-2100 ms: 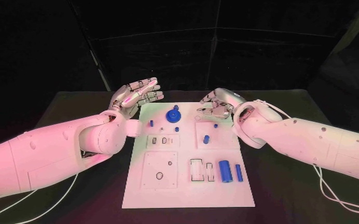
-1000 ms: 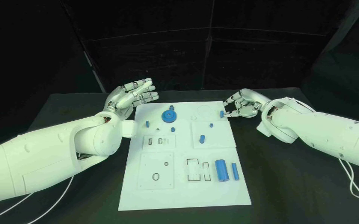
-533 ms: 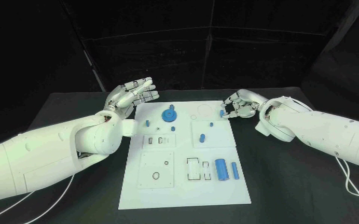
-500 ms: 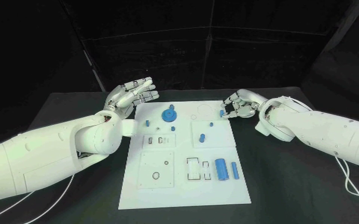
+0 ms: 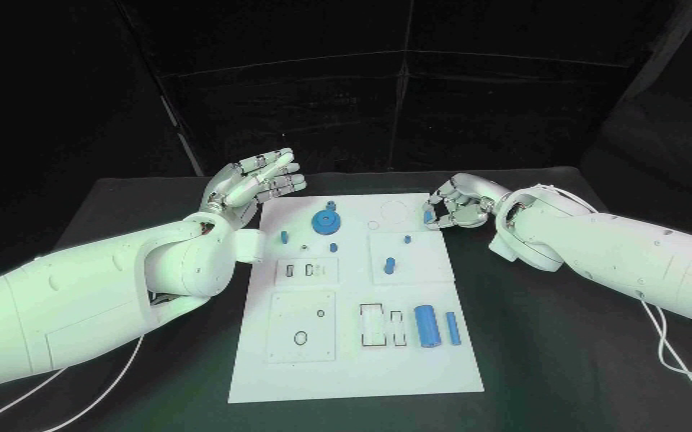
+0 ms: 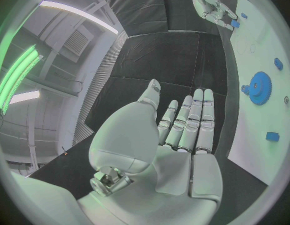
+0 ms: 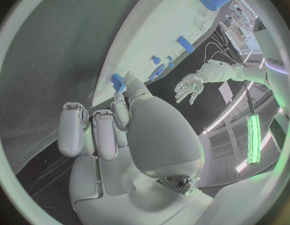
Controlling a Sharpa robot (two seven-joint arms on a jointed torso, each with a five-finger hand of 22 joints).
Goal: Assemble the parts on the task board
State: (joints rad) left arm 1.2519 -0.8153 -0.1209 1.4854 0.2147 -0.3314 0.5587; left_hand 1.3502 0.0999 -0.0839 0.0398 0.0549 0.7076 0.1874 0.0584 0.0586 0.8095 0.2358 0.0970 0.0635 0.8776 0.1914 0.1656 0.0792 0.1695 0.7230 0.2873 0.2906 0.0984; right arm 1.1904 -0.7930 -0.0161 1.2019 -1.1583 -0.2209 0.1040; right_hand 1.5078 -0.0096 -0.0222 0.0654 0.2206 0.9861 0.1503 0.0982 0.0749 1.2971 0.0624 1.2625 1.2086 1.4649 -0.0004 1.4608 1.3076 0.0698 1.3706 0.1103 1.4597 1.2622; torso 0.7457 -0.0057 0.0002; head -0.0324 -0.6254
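The far half of the white board [image 5: 355, 372] is the crowded part: a blue gear [image 5: 329, 221] stands near the far edge, with small blue pegs [image 5: 335, 248] dotted just nearer. The left hand [image 5: 257, 184] hangs with fingers spread above the board's far left corner. The right hand [image 5: 453, 204] sits at the far right edge, pinching a small blue piece [image 5: 428, 217]. Near the right edge lie two blue cylinders [image 5: 428, 327]. The near left part of the board is flat, with only shallow cutouts. Bare black table [image 5: 577, 352] runs along both long edges.
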